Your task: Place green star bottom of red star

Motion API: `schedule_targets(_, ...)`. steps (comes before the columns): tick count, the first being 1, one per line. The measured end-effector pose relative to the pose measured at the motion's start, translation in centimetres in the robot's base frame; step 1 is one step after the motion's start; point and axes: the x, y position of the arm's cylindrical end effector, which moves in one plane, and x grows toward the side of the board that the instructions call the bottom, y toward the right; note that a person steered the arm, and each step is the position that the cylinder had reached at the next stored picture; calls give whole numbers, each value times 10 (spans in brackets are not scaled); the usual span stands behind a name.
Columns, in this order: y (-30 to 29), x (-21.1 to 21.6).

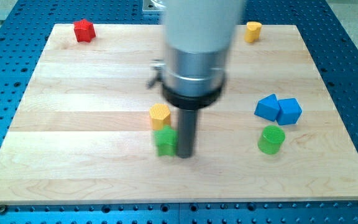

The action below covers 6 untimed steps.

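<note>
Dark upright rod, my tip (185, 155) touching green star (165, 141)

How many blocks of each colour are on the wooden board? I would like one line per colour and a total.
Red: 1, the red star
Yellow: 2, the yellow block near the view's top and the yellow block by the rod
Green: 2, the green star, with my tip at its right side, and the green cylinder
Blue: 2, the left blue block and the right blue block
Total: 7
</note>
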Motion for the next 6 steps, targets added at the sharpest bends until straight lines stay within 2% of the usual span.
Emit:
schedule_targets(1, -55, -20)
schedule_targets(2, -102, 14)
schedule_targets(3, -131, 25)
schedule_targets(5, -196, -65)
schedule_targets(6, -185, -71)
